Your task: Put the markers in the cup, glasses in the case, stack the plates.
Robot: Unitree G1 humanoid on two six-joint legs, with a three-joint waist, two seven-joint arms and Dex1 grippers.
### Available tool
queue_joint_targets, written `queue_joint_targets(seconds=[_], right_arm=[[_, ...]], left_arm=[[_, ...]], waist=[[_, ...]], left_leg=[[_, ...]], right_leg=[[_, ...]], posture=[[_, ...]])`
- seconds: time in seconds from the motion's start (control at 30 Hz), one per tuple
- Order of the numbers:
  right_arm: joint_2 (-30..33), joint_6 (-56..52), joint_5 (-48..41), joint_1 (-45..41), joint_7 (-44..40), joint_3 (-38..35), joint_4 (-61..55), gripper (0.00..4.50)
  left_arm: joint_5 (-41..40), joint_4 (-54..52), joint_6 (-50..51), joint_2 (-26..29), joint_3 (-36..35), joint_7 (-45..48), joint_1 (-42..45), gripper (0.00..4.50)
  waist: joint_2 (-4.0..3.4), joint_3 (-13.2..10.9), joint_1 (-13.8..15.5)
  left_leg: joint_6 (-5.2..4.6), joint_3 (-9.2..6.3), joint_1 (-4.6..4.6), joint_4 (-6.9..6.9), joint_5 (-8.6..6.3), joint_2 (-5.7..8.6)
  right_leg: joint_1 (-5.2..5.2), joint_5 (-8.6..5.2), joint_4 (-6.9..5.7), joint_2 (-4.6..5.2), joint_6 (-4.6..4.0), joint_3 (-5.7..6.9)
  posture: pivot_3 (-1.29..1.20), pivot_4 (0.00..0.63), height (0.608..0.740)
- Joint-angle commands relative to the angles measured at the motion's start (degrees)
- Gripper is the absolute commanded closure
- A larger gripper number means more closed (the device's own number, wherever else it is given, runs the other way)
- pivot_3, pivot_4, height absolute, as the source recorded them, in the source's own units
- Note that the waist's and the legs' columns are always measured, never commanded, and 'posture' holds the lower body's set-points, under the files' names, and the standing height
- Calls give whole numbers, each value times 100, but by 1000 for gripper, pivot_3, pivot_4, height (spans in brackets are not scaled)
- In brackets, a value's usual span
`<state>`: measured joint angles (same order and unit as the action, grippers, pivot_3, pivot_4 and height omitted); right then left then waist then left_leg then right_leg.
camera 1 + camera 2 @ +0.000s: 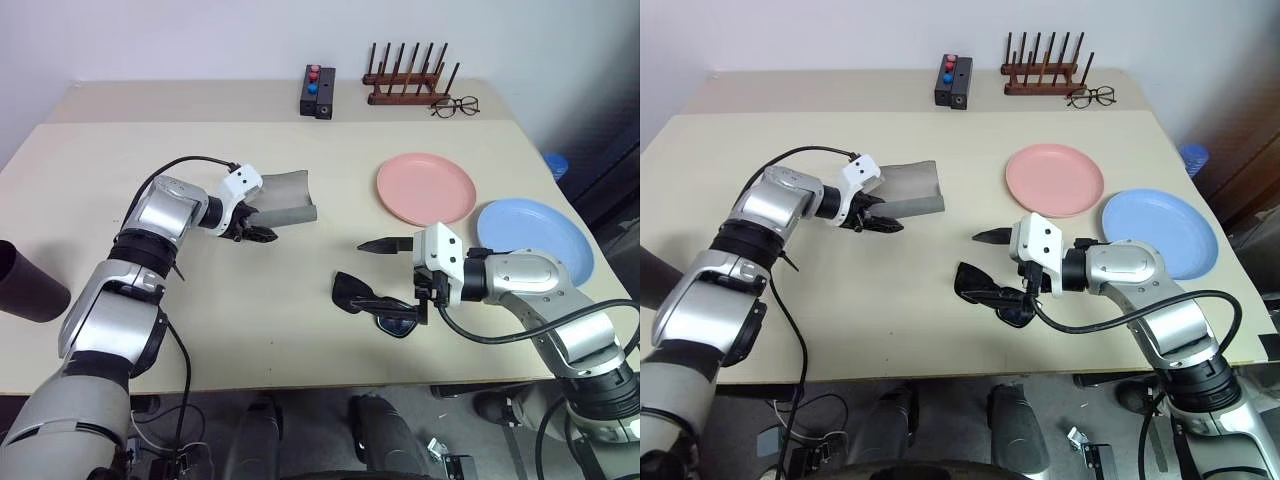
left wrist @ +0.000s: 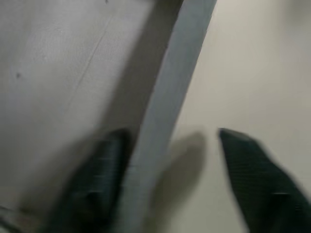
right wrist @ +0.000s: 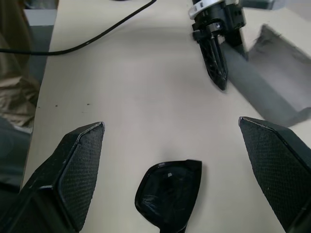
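The sunglasses (image 1: 375, 305) lie on the beige tabletop (image 1: 250, 330) near its front edge, dark lenses up, just below the right end effector (image 1: 405, 275). That end effector has its two black fingers (image 3: 77, 170) spread wide, one to each side of the sunglasses and above them, holding nothing. The grey case (image 1: 283, 197) sits open further back and to the left, well apart from the sunglasses. The left end effector (image 1: 258, 233) is at the case's near wall: in the left wrist view one finger (image 2: 97, 179) is inside the case and the other outside, with the wall (image 2: 165, 121) between them; whether they press on it I cannot tell. The salmon pink plate (image 1: 425, 187) and the light blue plate (image 1: 535, 238) lie side by side on the right, rims close together, not stacked. The black cup (image 1: 30, 285) stands upright at the far left edge. A wooden rack (image 1: 408, 75), wire-rimmed spectacles (image 1: 456, 106) and a small black box (image 1: 318, 92) stand along the back.
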<state>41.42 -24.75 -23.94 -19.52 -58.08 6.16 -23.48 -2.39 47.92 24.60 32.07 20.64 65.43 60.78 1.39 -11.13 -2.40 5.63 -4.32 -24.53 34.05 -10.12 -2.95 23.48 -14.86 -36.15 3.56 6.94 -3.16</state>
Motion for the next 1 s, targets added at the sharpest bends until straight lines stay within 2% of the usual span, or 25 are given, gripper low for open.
queue_joint_targets(seconds=[0.03, 0.1, 0.13, 0.27, 0.43, 0.63, 0.73, 0.93, 1.0], right_arm=[[-16, 118, -36, 28, 95, -212, -133, 0], [-58, 174, -10, 15, 177, -280, -16, 0], [-92, 189, -7, -2, 242, -331, 51, 0], [-127, 277, 12, -54, 338, -482, 325, 0], [-93, 473, 110, -52, 227, -448, 573, 0], [-180, 528, 117, -163, 120, -297, 698, 0], [-228, 499, 119, -239, 86, -222, 743, 0], [-280, 449, 162, -380, 66, -133, 855, 0], [-259, 419, 182, -391, 76, -136, 874, 0]], left_arm=[[141, 83, -181, -1, -117, 190, 67, 3363], [189, -16, -368, 71, -159, 213, -40, 4404], [197, -123, -482, 138, -192, 243, -133, 4468], [-50, -1139, -590, 600, -412, 781, -780, 4468], [-501, -3398, -205, 1634, -583, 1662, -2143, 4468], [-988, -5418, 341, 2408, -821, 1902, -3381, 4468], [-1071, -5904, 490, 2535, -882, 1788, -3671, 4468], [-1098, -6048, 818, 2586, -799, 1621, -3727, 4468], [-1184, -6052, 876, 2538, -824, 1583, -3717, 3820]], waist=[[0, 0, 4], [1, 0, 6], [1, 0, 8], [-1, -1, -30], [-5, -3, -13], [-8, -5, 30], [-8, -5, 35], [-9, -6, 9], [-10, -6, 2]], left_leg=[[0, 0, 0, 4, 0, 0], [0, 0, 0, 5, 0, 1], [0, 0, -1, 5, 0, 1], [-1, 1, 2, -3, 0, 0], [-1, 1, 4, -18, 0, -3], [0, 3, 6, -2, 0, -2], [0, 4, 5, 7, 0, -2], [-1, 4, 5, 6, 0, -3], [-1, 4, 5, 6, 0, -3]], right_leg=[[-3, 0, 1, 1, -1, 0], [-4, 1, 1, 2, -1, -1], [-3, 1, 0, 1, -2, 0], [0, 3, -3, 1, -1, -3], [7, 0, -11, -1, 2, -3], [-4, -8, -9, 4, -17, -3], [-5, -7, -8, 6, -20, -3], [-3, -7, -8, 3, -21, -3], [-2, -7, -9, 3, -20, -3]], posture=[[0, 150, 738], [0, 150, 738], [0, 150, 738], [0, 150, 738], [0, 150, 738], [0, 150, 738], [0, 150, 738], [0, 150, 738], [0, 150, 738]])
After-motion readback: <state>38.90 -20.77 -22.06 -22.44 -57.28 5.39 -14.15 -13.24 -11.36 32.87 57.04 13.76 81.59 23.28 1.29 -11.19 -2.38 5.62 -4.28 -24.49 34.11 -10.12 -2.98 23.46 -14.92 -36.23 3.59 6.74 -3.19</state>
